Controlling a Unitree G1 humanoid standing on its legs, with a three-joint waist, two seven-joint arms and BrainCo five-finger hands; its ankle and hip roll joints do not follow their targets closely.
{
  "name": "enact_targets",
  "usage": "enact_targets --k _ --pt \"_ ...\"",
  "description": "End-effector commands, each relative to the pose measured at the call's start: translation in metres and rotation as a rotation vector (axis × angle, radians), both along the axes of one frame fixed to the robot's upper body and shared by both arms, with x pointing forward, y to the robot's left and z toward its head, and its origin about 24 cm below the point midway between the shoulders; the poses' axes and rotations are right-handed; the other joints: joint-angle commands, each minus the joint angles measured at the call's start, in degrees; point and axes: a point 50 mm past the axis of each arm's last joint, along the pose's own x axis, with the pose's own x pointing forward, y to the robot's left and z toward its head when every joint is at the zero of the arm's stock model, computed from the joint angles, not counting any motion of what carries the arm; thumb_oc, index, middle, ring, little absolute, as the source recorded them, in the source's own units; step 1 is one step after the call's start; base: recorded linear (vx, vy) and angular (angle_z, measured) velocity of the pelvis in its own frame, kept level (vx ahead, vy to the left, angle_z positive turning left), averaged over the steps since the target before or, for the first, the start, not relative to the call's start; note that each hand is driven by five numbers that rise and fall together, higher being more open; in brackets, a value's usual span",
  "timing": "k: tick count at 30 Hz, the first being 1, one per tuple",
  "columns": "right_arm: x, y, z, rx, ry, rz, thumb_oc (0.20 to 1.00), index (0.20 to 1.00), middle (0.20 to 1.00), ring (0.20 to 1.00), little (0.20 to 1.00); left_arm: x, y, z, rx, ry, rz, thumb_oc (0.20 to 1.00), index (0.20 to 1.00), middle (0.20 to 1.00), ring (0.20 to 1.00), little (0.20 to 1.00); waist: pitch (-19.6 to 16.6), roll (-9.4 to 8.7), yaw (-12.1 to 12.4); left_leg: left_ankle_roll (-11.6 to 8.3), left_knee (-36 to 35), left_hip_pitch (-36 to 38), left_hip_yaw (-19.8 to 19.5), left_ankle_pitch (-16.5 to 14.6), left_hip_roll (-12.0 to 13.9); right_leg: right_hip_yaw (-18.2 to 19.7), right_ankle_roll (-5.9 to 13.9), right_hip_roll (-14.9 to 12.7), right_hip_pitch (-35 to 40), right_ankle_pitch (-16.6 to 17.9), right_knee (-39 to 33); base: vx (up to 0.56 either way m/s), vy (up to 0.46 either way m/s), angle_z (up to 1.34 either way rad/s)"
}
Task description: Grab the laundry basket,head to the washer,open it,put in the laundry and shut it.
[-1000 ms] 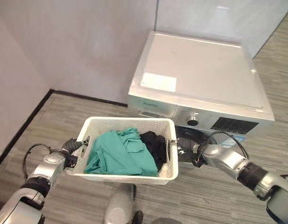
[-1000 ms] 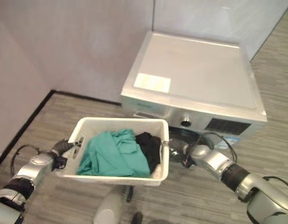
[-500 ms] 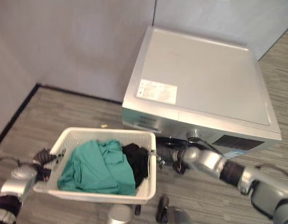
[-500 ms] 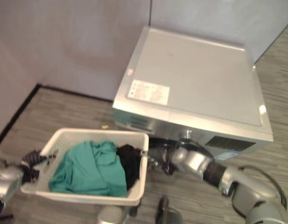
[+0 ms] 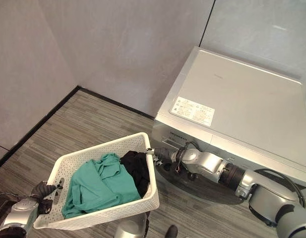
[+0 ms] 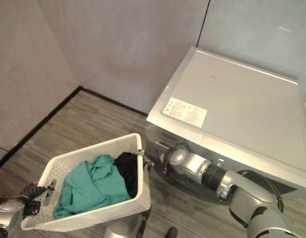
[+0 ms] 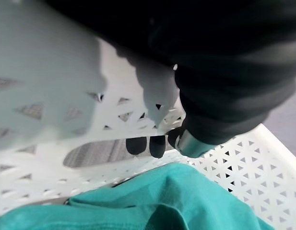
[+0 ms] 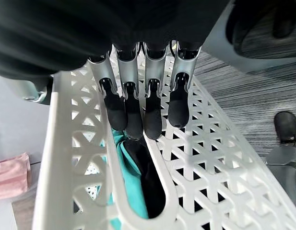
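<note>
A white perforated laundry basket (image 5: 118,210) is held off the striped grey floor (image 5: 88,124) between the two hands, at about 7 o'clock in the left eye view. It is tilted, with its right end higher than its left. Inside it a teal garment (image 5: 98,186) is heaped toward the left end, and a black garment (image 5: 138,168) is bunched against the right end, touching the teal one. The left hand (image 5: 42,191) is seen at the basket's left end, at about 8 o'clock; in the left wrist view its dark fingertips (image 7: 156,145) are hooked through the handle slot (image 7: 97,153) of that wall. The right hand (image 5: 161,153) is placed at the basket's right end, and in the right wrist view its fingers (image 8: 152,108) lie against the outside of the wall there. A silver front-loading washer (image 5: 242,119) is set at 3 o'clock, just beside the basket's right end, with a white label (image 5: 195,110) on its top. Grey walls (image 5: 118,44) are seen from 10 to 12 o'clock.
</note>
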Motion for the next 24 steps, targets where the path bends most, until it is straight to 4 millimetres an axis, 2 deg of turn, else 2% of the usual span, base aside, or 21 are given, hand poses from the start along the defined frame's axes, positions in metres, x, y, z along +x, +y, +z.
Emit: enact_targets --k 1,3,8,13,14,16,19,21,22,24 --pt "0.01 0.063 0.099 0.509 -0.191 0.136 0.2 0.2 0.2 0.2 0.2 0.031 -0.026 -0.004 -0.036 -0.032 -0.099 0.2 0.2 0.2 0.2 0.2 -1.3 -0.15 -1.1 -2.62 2.5 -2.8 1.6 1.7 6.4 -2.5 2.83 -4.2 -2.1 -3.0 3.6 -0.06 -0.028 0.86" --pt "0.013 0.062 0.099 0.499 -0.21 0.119 0.2 0.2 0.2 0.2 0.2 0.037 -0.031 -0.004 -0.039 -0.036 -0.108 0.2 0.2 0.2 0.2 0.2 -1.2 0.45 -1.1 -2.81 2.7 -3.3 5.0 2.1 8.0 -4.1 2.8 -4.4 -1.2 -3.2 3.2 -0.01 -0.006 0.75" --pt "0.012 0.073 0.086 0.475 -0.17 0.105 0.2 0.2 0.2 0.2 0.2 0.031 -0.031 -0.01 -0.043 -0.011 -0.096 0.2 0.2 0.2 0.2 0.2 -2.6 1.19 0.3 -2.37 1.2 -1.7 3.7 1.9 6.8 -3.8 3.09 -4.7 0.4 -2.6 2.4 0.05 0.023 0.15" --pt "0.009 0.09 0.085 0.443 -0.172 0.15 0.2 0.2 0.2 0.2 0.2 0.027 -0.024 -0.007 -0.019 0.001 -0.087 0.2 0.2 0.2 0.2 0.2 -4.0 1.44 1.3 -2.29 -1.8 -0.6 2.7 3.0 6.9 -5.0 3.05 -4.7 0.8 -2.9 2.2 0.01 0.001 0.03" --pt "0.007 0.102 0.088 0.425 -0.193 0.173 0.2 0.2 0.2 0.2 0.2 0.03 -0.021 -0.002 0.002 -0.005 -0.099 0.2 0.2 0.2 0.2 0.2 -4.4 1.59 2.8 -2.41 -3.4 -0.3 0.1 4.0 6.5 -7.4 2.77 -4.8 1.5 -3.6 2.6 0.01 -0.02 0.27" --pt "0.007 0.106 0.089 0.414 -0.203 0.189 0.2 0.2 0.2 0.2 0.2 0.034 -0.021 0.001 0.01 -0.016 -0.107 0.2 0.2 0.2 0.2 0.2 -4.7 1.68 3.3 -2.64 -3.9 -0.4 -0.9 4.6 6.3 -8.6 2.74 -4.8 1.8 -3.7 2.6 0.0 -0.014 0.51" --pt "0.011 0.11 0.092 0.4 -0.226 0.177 0.2 0.2 0.2 0.2 0.2 0.039 -0.02 0.007 0.019 -0.039 -0.11 0.2 0.2 0.2 0.2 0.2 -5.4 1.91 4.8 -3.11 -5.5 -0.9 -4.2 5.9 5.4 -12.0 2.76 -4.9 2.5 -4.0 2.4 -0.01 -0.007 0.59" --pt "0.013 0.11 0.092 0.396 -0.229 0.166 0.2 0.2 0.2 0.2 0.2 0.042 -0.02 0.01 0.023 -0.052 -0.11 0.2 0.2 0.2 0.2 0.2 -5.6 2.01 5.5 -3.36 -6.0 -1.0 -5.2 6.5 5.2 -12.9 2.72 -4.8 2.7 -4.1 2.4 0.02 -0.037 0.72" --pt "0.017 0.111 0.093 0.388 -0.241 0.143 0.2 0.2 0.2 0.2 0.2 0.047 -0.019 0.017 0.026 -0.076 -0.115 0.2 0.2 0.2 0.2 0.2 -6.0 1.73 6.5 -4.12 -7.3 -0.3 -7.0 6.2 4.8 -13.8 2.77 -4.7 3.7 -5.7 2.6 0.06 -0.067 0.71" --pt "0.021 0.114 0.097 0.373 -0.27 0.132 0.2 0.2 0.2 0.2 0.2 0.056 -0.02 0.026 0.032 -0.112 -0.132 0.2 0.2 0.2 0.2 0.2 -6.4 2.03 7.4 -4.32 -8.0 -0.6 -8.9 7.0 4.2 -15.5 2.6 -4.8 3.7 -6.3 3.4 0.03 -0.022 0.45"
